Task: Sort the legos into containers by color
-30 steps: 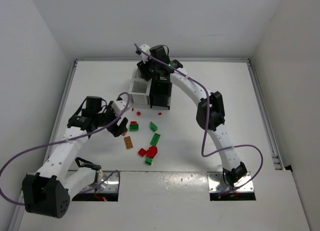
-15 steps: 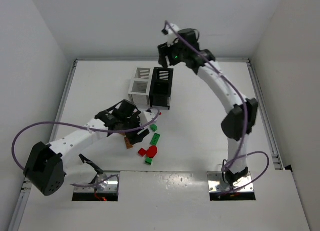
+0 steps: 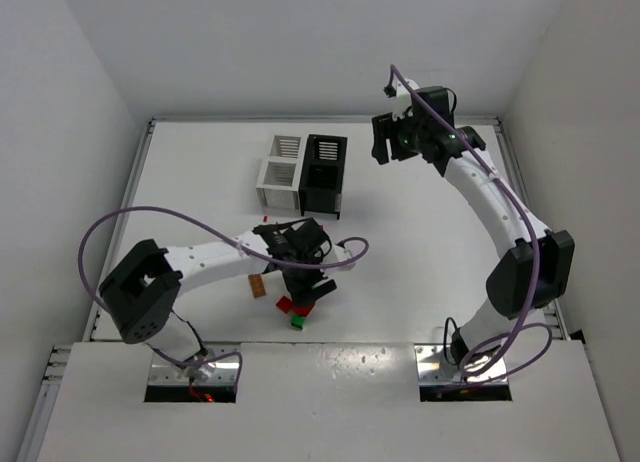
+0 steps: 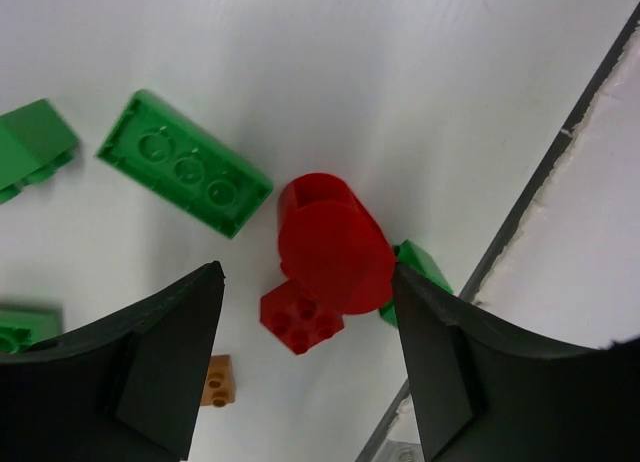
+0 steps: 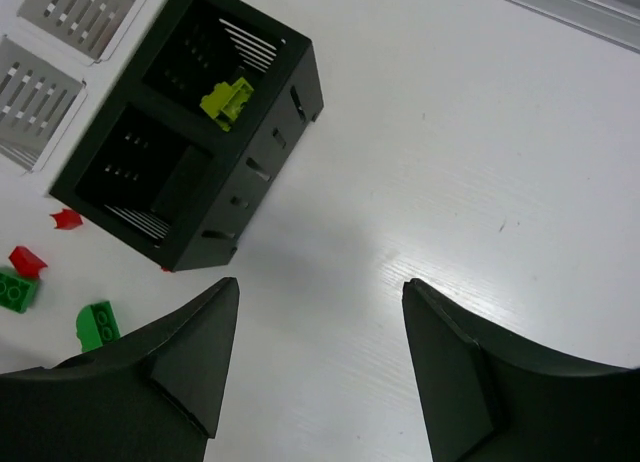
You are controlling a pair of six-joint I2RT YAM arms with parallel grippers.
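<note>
My left gripper (image 3: 308, 285) hangs open and empty over the lego pile. In the left wrist view its jaws (image 4: 308, 272) straddle a round red piece (image 4: 335, 244) and a square red brick (image 4: 300, 319). A long green brick (image 4: 185, 164), further green bricks (image 4: 35, 142) and a long orange-brown brick (image 4: 217, 379) lie around. My right gripper (image 3: 385, 147) is open and empty, raised right of the black bin (image 3: 322, 172). Its wrist view shows its jaws (image 5: 320, 282) over bare table and a yellow-green lego (image 5: 228, 97) in the black bin (image 5: 270, 152).
Two white bins (image 3: 278, 182) stand left of the black one, also in the right wrist view (image 5: 35, 102). Small red pieces (image 5: 65, 219) and green bricks (image 5: 97, 325) lie in front of the bins. The table's front edge (image 4: 520, 222) runs close beside the pile.
My left gripper has swung right from the table's left side to above the lego pile. My right gripper has moved from over the bins to the right and up.
</note>
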